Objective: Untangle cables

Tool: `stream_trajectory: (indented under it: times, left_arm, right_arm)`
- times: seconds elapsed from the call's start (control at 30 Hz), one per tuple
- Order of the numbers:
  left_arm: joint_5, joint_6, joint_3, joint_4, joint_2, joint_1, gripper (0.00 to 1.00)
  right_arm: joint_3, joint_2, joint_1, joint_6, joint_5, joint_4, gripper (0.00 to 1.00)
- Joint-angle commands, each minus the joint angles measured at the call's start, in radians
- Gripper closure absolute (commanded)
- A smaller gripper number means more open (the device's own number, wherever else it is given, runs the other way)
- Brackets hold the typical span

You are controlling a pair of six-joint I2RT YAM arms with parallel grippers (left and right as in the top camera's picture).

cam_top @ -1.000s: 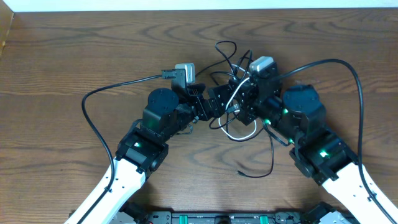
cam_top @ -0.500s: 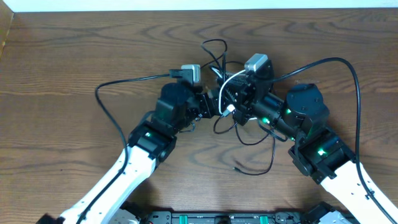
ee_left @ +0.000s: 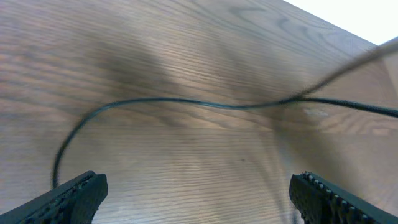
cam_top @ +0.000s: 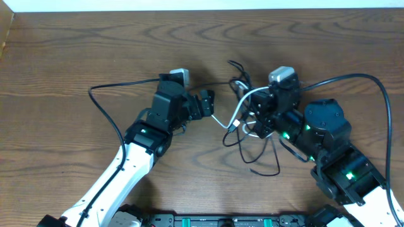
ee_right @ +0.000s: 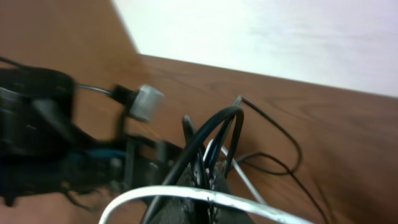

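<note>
The cables [cam_top: 247, 129] are a small tangle of thin black cords with one white strand [cam_top: 235, 112], right of the table's middle. My right gripper [cam_top: 250, 117] is shut on the tangle. In the right wrist view its jaws [ee_right: 209, 179] pinch several black cords, and the white strand [ee_right: 186, 193] crosses in front of them. My left gripper [cam_top: 207, 101] stands wide open just left of the tangle, holding nothing. Between its fingertips [ee_left: 78, 193] I see only bare wood, and a thin black cord [ee_left: 205, 104] runs across the table beyond them.
Thick black arm wires loop out to the far left [cam_top: 101, 94] and far right [cam_top: 372, 85]. A loose cord end [cam_top: 255, 170] lies near the front. The table's back edge meets a white wall [ee_right: 280, 37]. The left arm [ee_right: 37, 124] shows in the right wrist view.
The right gripper has carried the tangle to the right, away from the left gripper. The left arm has swung back a little and stayed open. The white strand now stretches leftward.
</note>
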Motion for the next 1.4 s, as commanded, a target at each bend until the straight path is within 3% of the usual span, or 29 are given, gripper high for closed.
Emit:
stream_trajectory:
  times: [0.0,0.3,0.4,0.7,1.37]
  left_arm:
    - [-0.015,0.021,0.012,-0.016,0.001,0.018,0.02]
    - [0.093,0.017,0.013,0.037,-0.035,0.019,0.02]
    - [0.143,0.032,0.013,0.06,-0.072,0.019,0.02]
    - [0.421,0.369,0.013,0.075,-0.208,0.019,0.02]
    - [0.511,0.396,0.012,0.092,-0.234,0.016,0.02]
  right_arm:
    - [0.007,-0.042,-0.005,0.009,0.161,-0.039,0.99]
    - [0.007,-0.057,-0.005,0.018,0.246,-0.086,0.99]
    - [0.007,-0.044,-0.005,0.088,0.342,-0.123,0.99]
    - [0.006,-0.024,-0.005,0.188,0.354,-0.118,0.94]
    - [0.007,-0.023,-0.005,0.176,0.277,-0.076,0.87]
